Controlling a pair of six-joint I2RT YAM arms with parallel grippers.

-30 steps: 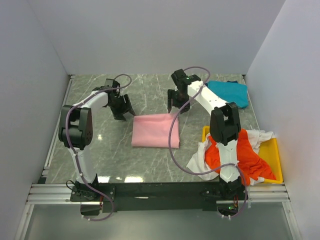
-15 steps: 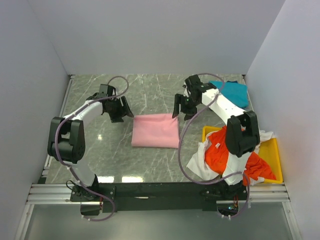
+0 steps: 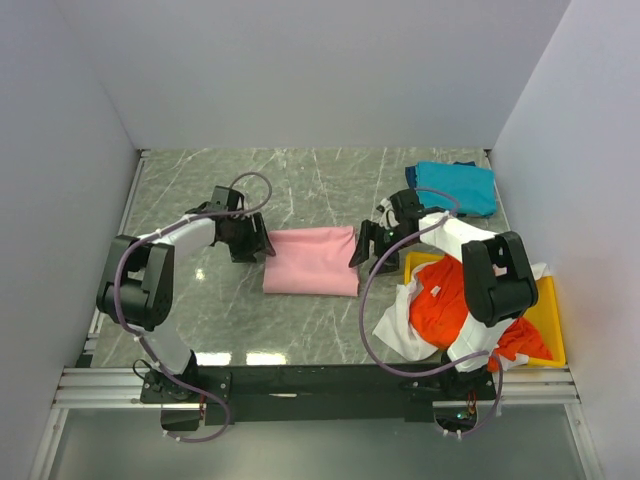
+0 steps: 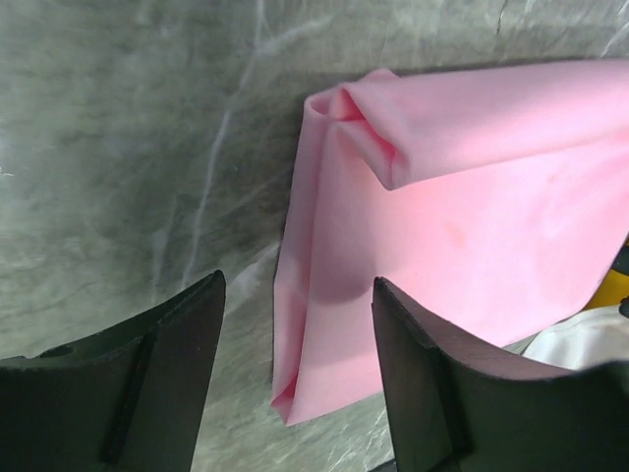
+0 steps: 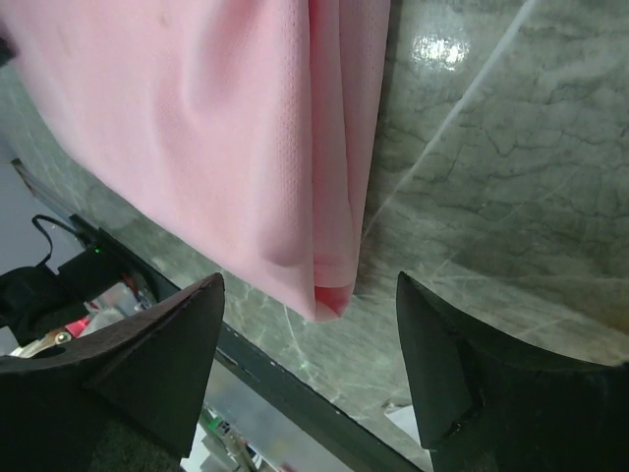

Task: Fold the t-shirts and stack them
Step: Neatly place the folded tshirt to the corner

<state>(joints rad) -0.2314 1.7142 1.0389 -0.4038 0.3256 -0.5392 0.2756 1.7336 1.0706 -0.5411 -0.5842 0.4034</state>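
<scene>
A light pink t-shirt (image 3: 312,261) lies folded flat in the middle of the table. My left gripper (image 3: 256,244) hovers open at its left edge, and the folded edge (image 4: 305,324) shows between the fingers, untouched. On the opposite side my right gripper (image 3: 366,249) is open at the pink shirt's right edge (image 5: 334,265), fingers apart from the cloth. A teal-blue t-shirt (image 3: 455,187) lies folded at the back right. An orange-red t-shirt (image 3: 448,300) and a white one (image 3: 400,328) are heaped together at the right.
A yellow tray (image 3: 548,305) under the orange-red and white heap sits by the right wall. White walls close in the table at the left, back and right. The arm bases and a metal rail (image 3: 300,385) run along the near edge.
My right gripper has swung from the back near the teal-blue shirt toward me, down to the pink shirt's right edge. The left gripper has shifted slightly closer to the pink shirt's left edge.
</scene>
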